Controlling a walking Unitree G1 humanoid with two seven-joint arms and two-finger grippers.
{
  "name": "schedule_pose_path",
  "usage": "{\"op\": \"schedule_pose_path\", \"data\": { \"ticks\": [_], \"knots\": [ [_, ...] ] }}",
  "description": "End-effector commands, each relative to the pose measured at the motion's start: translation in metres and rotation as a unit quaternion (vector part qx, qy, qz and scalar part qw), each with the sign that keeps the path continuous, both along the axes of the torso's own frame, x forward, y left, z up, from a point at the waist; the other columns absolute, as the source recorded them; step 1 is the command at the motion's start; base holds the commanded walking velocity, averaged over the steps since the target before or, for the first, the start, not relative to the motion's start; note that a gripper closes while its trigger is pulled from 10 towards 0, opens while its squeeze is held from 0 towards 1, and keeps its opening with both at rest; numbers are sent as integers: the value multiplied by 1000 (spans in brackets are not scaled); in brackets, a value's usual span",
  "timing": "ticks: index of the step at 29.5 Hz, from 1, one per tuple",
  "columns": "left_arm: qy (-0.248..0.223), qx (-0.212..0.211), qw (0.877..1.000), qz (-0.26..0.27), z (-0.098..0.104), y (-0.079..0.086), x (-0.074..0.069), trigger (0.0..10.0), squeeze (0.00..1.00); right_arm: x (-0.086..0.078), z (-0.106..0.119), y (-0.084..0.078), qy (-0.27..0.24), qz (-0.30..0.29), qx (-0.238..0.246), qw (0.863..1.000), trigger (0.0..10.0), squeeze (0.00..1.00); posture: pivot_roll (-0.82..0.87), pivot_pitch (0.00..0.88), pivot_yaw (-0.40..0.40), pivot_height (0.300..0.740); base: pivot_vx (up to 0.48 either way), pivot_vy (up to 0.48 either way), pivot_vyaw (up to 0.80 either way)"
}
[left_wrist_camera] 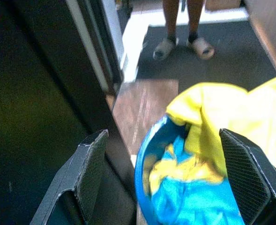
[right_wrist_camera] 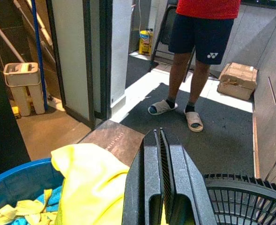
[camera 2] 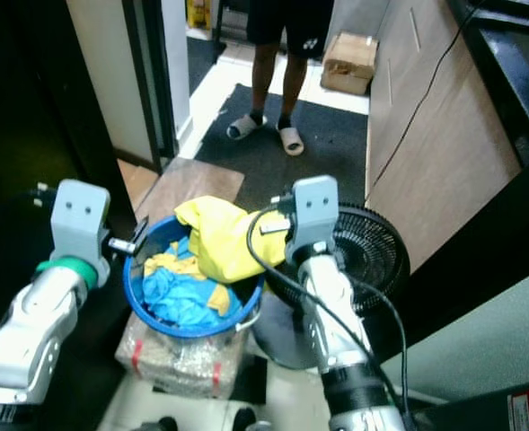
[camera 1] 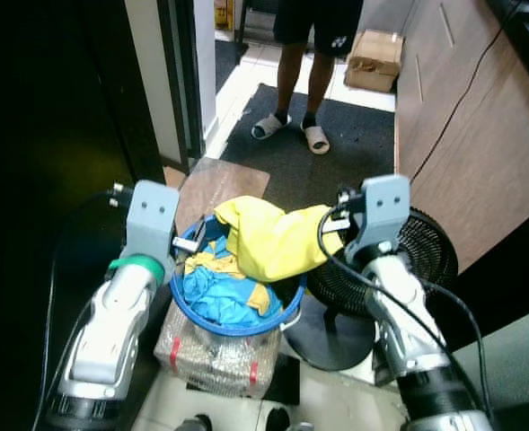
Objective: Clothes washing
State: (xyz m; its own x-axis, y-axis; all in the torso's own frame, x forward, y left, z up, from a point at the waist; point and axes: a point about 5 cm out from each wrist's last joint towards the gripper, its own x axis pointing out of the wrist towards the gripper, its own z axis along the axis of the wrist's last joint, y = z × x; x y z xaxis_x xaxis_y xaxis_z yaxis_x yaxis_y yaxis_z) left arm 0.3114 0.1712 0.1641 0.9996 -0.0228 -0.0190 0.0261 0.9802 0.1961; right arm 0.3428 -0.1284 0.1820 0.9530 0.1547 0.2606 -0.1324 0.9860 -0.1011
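In the centre of the head view we see a blue basin (camera 1: pixel 286 310) sitting on a plastic-wrapped bundle (camera 1: pixel 212 355) on the floor, with a blue and yellow garment (camera 1: pixel 217 292) lying inside it. A yellow garment (camera 1: pixel 273 238) is lifted partly out, spilling over the basin's right rim toward our right tool (right_wrist_camera: pixel 160 154). In the right wrist picture that tool's two fingers are pressed together, and the yellow cloth lies just beneath and beside them; we judge it is pinching a fold of the cloth, though the actual grip point is hidden behind the fingers. Our left tool (left_wrist_camera: pixel 173 176) hovers at the left rim of the basin with its fingers spread wide, grasping nothing.

To the right of the basin, touching or nearly touching it, lies a black fan (camera 1: pixel 426 256) with its grille facing up. At the top of the frame a person (camera 1: pixel 304 54) in sandals stands on a dark mat (camera 1: pixel 354 144).

Risks from here, as we judge them: the pinch seems thin, so the yellow garment could slip free as we lift and drop over the fan or the floor. The trailing cloth could snag on the fan grille. The basin perches on a soft bundle, so a sideways pull on the cloth, or a nudge from the left tool, could tip it. The right arm's cable (camera 1: pixel 358 269) hangs close to the cloth and might catch.
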Motion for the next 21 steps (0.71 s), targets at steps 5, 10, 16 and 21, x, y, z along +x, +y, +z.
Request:
{"op": "schedule_pose_path", "data": {
  "ticks": [5,10,16,21],
  "knots": [
    [36,-7,999,26,-32,4,-6,10000,0,-5,-23,3,35,-1,-3,999,10000,0,137,67,-31,740,0,0,0],
    [31,-19,999,24,-31,1,-6,10000,0,-5,-24,2,38,-4,-4,999,10000,0,134,53,-42,740,0,0,0],
    [12,-25,999,19,-25,-9,4,10000,0,-1,-18,-1,31,-12,-3,999,10000,0,120,26,-43,740,0,0,0],
    [3,-22,1000,15,-24,-11,7,10000,0,-2,-19,-2,30,-16,-3,999,10000,0,117,27,-37,740,0,0,0]
  ]
}}
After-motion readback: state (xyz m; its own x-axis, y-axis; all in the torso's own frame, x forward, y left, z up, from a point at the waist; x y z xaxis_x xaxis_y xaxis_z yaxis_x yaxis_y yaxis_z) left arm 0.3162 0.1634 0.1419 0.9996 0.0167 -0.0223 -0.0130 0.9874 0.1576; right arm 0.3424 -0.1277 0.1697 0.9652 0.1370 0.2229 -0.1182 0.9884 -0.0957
